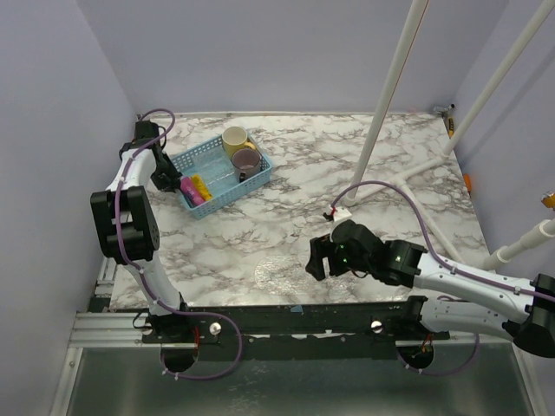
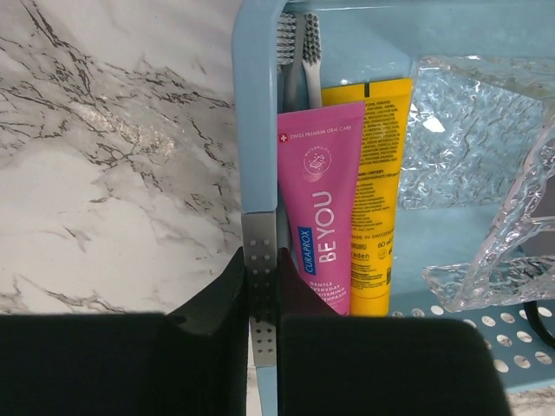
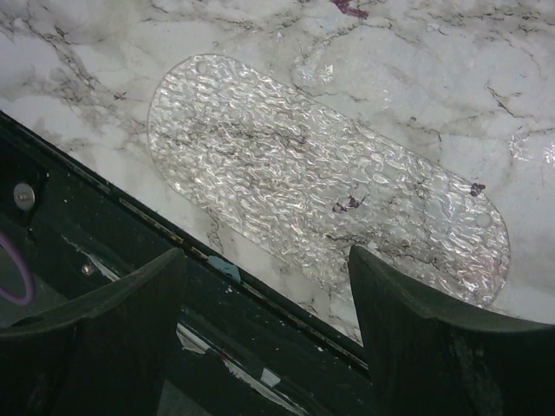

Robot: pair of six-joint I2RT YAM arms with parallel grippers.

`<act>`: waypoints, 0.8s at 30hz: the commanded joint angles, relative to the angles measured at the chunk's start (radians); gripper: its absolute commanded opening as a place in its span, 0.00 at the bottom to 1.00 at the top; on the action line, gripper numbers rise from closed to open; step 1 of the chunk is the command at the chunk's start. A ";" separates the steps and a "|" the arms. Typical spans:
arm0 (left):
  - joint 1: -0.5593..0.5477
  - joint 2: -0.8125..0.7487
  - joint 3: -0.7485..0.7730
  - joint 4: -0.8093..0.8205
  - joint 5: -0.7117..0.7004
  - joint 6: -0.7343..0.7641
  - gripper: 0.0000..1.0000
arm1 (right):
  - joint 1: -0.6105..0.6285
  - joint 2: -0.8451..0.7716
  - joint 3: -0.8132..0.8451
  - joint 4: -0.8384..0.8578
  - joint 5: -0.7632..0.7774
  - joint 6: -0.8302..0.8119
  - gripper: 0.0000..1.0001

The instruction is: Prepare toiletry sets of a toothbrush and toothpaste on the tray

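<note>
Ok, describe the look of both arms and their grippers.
Both the left arm and right arm have white links joined by bulky black joint housings. A purple cable loops loosely along each. The left gripper and right gripper are black, with thick, blunt fingers. A small white bracket sits on the right arm's wrist.

The left arm and right arm are pictured clad in white shells with black joint housings, each trailed by a purple cable; fingers are moulded matte black.
</note>
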 commanded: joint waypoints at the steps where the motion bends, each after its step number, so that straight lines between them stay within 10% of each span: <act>1: 0.006 -0.016 0.002 -0.018 0.006 0.025 0.00 | 0.006 -0.006 -0.024 0.013 -0.025 0.018 0.78; 24: -0.233 -0.127 -0.060 -0.031 -0.061 0.149 0.00 | 0.006 -0.089 0.038 -0.094 -0.034 -0.011 0.78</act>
